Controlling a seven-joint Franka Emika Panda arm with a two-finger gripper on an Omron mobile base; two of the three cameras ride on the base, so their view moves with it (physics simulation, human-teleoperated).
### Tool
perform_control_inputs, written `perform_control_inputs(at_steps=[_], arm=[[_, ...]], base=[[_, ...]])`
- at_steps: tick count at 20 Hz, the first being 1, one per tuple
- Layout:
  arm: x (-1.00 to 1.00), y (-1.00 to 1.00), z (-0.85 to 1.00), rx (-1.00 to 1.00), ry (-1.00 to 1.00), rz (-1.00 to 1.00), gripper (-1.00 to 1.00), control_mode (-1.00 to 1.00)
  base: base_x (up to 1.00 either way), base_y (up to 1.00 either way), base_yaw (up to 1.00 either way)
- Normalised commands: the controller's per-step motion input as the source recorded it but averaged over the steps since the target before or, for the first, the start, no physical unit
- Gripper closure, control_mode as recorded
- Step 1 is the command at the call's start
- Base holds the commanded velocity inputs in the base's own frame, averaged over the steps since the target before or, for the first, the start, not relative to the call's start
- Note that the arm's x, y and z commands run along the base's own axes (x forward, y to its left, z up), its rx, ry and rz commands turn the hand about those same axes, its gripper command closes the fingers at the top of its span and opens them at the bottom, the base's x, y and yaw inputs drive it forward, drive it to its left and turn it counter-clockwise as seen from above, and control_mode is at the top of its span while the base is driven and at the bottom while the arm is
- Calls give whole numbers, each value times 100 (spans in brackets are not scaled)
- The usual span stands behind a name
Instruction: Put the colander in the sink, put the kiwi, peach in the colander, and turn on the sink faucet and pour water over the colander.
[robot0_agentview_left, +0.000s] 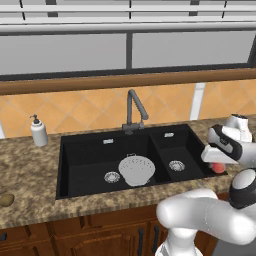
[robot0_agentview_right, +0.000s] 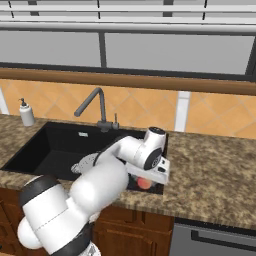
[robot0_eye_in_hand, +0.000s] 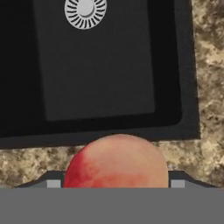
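Gripper (robot0_agentview_left: 218, 165) at front right corner of sink (robot0_agentview_left: 90, 155), jaws closed on the peach (robot0_eye_in_hand: 116, 161), which sits between the finger tips just above the counter (robot0_eye_in_hand: 210, 65) edge by the small basin. Colander (robot0_agentview_left: 136, 170) sits in large basin, below faucet (robot0_agentview_left: 134, 111). Kiwi (robot0_agentview_left: 6, 200) lies on counter far left, well apart from sink. Soap pump (robot0_agentview_left: 38, 131) behind left; no readable label or writing anywhere.

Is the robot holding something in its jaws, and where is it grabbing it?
It looks like the gripper holds the peach, one finger on each side of its round body, above the counter edge by the small sink basin.
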Motion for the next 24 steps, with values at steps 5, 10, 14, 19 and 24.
perform_control_inputs(at_steps=[5, 10, 14, 19, 24], arm=[[50, 69, 0, 0, 0, 0, 100, -100], [60, 76, 0, 0, 0, 0, 100, -100], [62, 82, 0, 0, 1, 0, 100, -100], [56, 76, -7, 0, 2, 0, 100, -100], [25, 50, -31, 1, -1, 0, 100, -100]], base=[[0, 0, 0], [0, 0, 0], [0, 0, 0], [0, 0, 0], [0, 0, 0]])
